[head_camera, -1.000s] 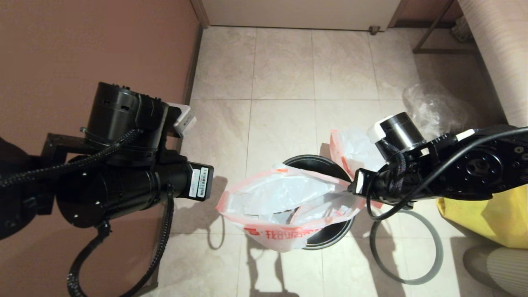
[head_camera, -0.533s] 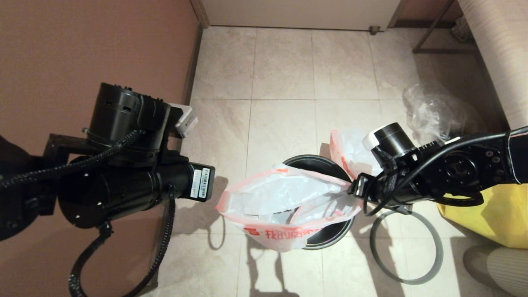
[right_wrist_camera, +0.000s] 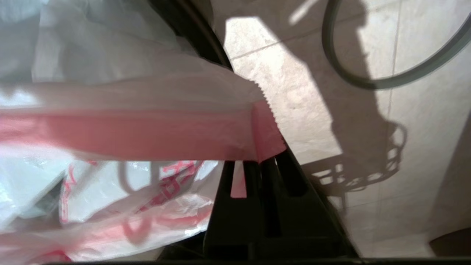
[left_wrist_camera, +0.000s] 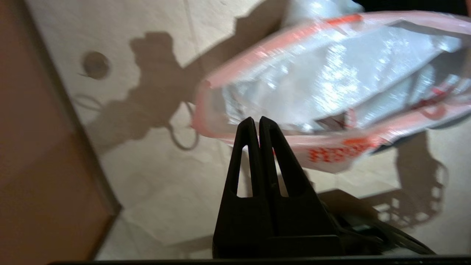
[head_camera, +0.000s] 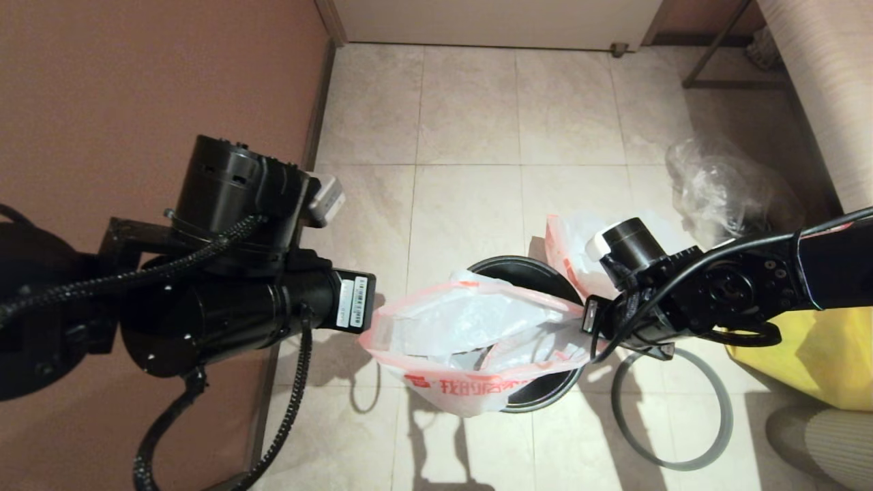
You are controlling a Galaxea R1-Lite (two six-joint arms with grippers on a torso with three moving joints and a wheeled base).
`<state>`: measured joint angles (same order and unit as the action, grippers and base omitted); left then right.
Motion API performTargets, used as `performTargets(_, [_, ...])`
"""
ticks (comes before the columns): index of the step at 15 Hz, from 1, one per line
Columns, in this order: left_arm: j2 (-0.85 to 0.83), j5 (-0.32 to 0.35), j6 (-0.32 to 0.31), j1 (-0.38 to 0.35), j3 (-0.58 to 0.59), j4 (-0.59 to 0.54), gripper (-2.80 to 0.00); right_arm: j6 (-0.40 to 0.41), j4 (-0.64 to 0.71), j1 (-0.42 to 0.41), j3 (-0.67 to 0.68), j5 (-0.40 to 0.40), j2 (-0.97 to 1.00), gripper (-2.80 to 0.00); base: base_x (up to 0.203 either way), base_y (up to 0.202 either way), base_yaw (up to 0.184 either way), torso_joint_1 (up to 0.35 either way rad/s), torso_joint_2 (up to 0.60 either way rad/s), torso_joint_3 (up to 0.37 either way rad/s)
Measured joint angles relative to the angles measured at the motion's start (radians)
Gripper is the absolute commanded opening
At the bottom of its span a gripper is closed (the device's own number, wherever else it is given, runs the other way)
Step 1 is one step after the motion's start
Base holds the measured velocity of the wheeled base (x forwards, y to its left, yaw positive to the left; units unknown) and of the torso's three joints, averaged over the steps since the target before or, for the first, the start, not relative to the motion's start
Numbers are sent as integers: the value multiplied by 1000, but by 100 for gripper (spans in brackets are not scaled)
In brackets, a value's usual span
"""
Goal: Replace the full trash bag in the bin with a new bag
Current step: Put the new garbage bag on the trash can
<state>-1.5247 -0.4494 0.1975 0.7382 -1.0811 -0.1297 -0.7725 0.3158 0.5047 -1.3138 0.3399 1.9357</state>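
Observation:
The black bin (head_camera: 506, 263) stands on the tiled floor. The new bag (head_camera: 470, 320), white with an orange-pink edge and red characters, lies spread open across its mouth. My right gripper (head_camera: 588, 317) is at the bag's right end, shut on the orange-pink edge (right_wrist_camera: 235, 136), which covers its fingertips. My left gripper (left_wrist_camera: 258, 120) is shut at the bag's left end, its tips in front of the bag's near edge; I see no film between them. The full trash bag (head_camera: 569, 249) sits on the floor behind the bin, partly hidden by the right arm.
The grey rim ring (head_camera: 724, 416) lies flat on the floor right of the bin. A clear bag (head_camera: 723, 184) and a yellow sack (head_camera: 818, 354) sit further right. A brown wall (head_camera: 136, 68) runs close along the left, behind my left arm (head_camera: 259, 307).
The right gripper's jaws have closed on the bag's orange-pink edge and its wrist has turned and dropped a little. The left arm has moved right, closer to the bag's left end.

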Motion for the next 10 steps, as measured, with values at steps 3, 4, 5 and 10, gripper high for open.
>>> performTargets(3, [-103,4,220,79,2,-71,-280,0,0,2,-2,5,-3,-280,0,0,0,0,0,0])
performTargets(4, [-153,7,302,83,5,-79,-280,1,-1,3,-3,5,-5,-280,0,0,0,0,0,0])
performTargets(5, [-204,13,380,78,6,-79,-280,1,-1,4,-3,5,-5,-280,0,0,0,0,0,0])
performTargets(10, [-311,56,655,-9,-28,-69,0,4,-1,9,-5,5,-7,-280,0,0,0,0,0,0])
